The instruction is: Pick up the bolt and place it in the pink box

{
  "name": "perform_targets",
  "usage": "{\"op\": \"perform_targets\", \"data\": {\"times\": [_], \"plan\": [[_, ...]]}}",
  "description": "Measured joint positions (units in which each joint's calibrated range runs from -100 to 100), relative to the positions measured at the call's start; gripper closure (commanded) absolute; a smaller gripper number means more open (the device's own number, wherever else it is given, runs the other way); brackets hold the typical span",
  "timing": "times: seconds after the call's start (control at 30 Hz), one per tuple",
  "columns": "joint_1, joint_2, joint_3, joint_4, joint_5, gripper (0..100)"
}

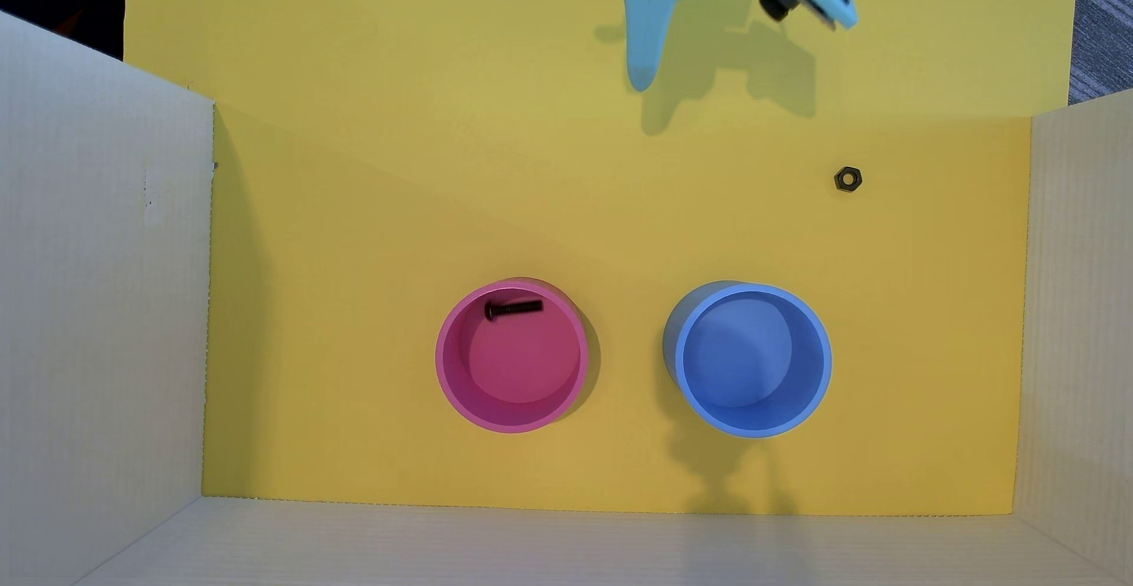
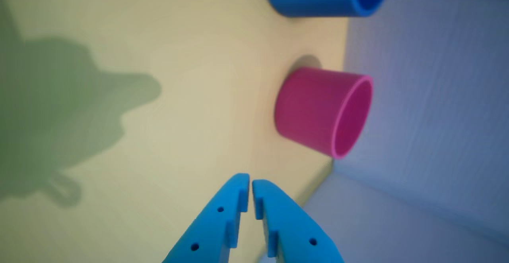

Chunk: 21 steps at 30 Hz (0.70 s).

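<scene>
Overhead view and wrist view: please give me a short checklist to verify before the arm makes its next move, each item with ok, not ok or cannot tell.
1. The bolt lies inside the pink box: ok, seen in the overhead view.
2. The pink box stands upright on the yellow floor: ok.
3. The hand holds nothing, fingers nearly together: ok, in the wrist view.
4. The hand is away from both cups: ok.
5. The blue cup is empty: ok.
6. The nut stays loose on the floor, apart from everything: ok.
</scene>
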Motion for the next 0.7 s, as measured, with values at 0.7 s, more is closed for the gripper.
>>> {"op": "perform_targets", "data": {"times": [0.7], "plan": [[-0.15, -1.10, 11.35, 4.71, -4.74, 98]]}}
